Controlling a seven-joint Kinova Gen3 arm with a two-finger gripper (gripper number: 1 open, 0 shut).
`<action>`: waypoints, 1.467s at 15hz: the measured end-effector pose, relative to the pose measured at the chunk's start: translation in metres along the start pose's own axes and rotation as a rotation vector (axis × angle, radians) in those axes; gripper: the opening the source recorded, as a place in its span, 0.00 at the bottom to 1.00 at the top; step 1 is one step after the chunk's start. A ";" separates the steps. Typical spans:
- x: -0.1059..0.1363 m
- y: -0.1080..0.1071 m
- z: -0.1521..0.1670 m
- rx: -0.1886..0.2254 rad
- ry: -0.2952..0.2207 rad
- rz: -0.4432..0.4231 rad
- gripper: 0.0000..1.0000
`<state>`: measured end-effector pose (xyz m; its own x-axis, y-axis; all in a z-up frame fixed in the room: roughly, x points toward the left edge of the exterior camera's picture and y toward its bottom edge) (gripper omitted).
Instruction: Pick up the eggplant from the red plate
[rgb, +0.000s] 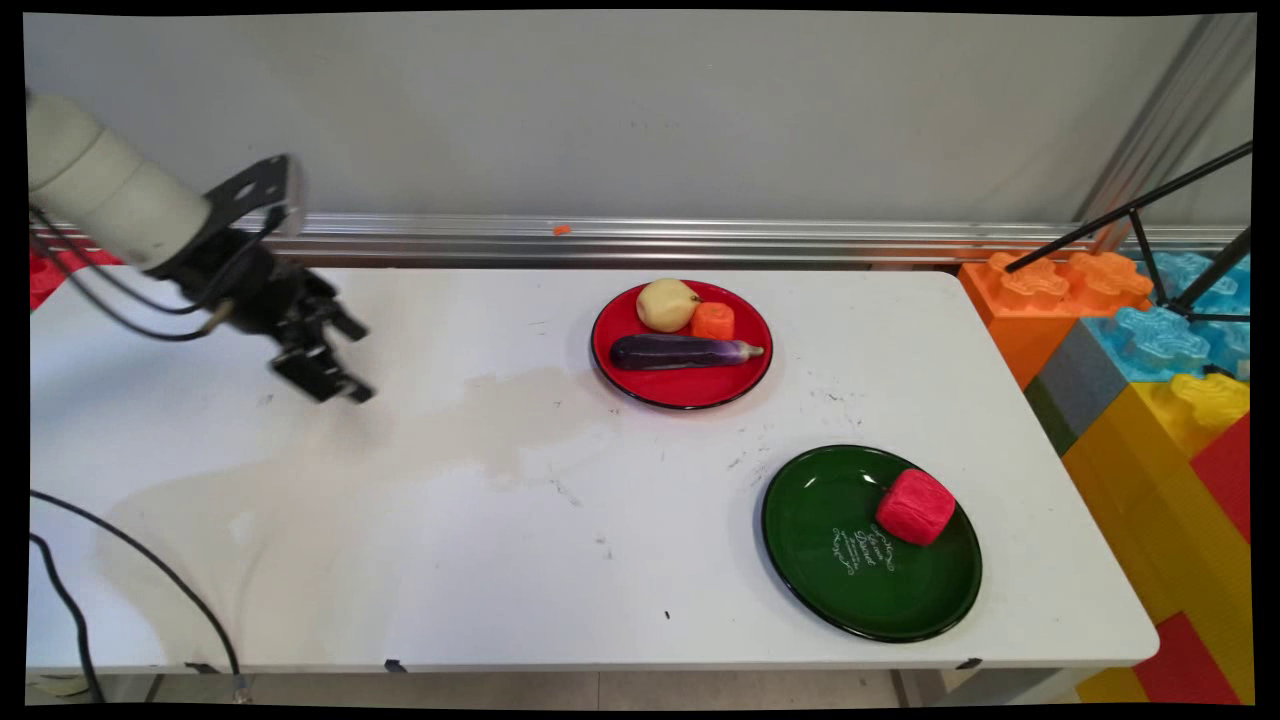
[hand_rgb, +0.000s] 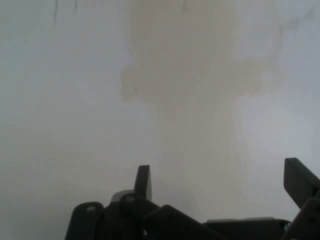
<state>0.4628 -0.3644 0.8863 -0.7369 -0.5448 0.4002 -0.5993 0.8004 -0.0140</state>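
The black gripper (rgb: 335, 358) is being held above the left of the white worktop (rgb: 500, 560), fingers (hand_rgb: 143, 181) spread apart and gripping nothing, over the arm's tan shadow (hand_rgb: 190, 75). Well to its right, a potato (rgb: 667, 304), carrot piece (rgb: 713, 320) and aubergine (rgb: 683, 351) are being carried on a red plate (rgb: 690, 392); a red cube (rgb: 915, 506) on a green plate (rgb: 830, 590)

The green plate's (rgb: 850, 580) white lettering (rgb: 862, 549) is too small to read (hand view blurred).

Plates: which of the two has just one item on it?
The green plate, nearer the camera, holds only a red block; the red plate carries three foods.
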 end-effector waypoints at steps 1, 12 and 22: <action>0.013 0.002 0.004 0.002 0.039 -0.010 1.00; 0.131 -0.004 0.090 0.072 0.224 0.007 1.00; 0.186 -0.024 0.205 0.044 0.214 0.058 1.00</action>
<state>0.2759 -0.5360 0.7733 -0.6902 -0.4293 0.5826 -0.5747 0.8144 -0.0808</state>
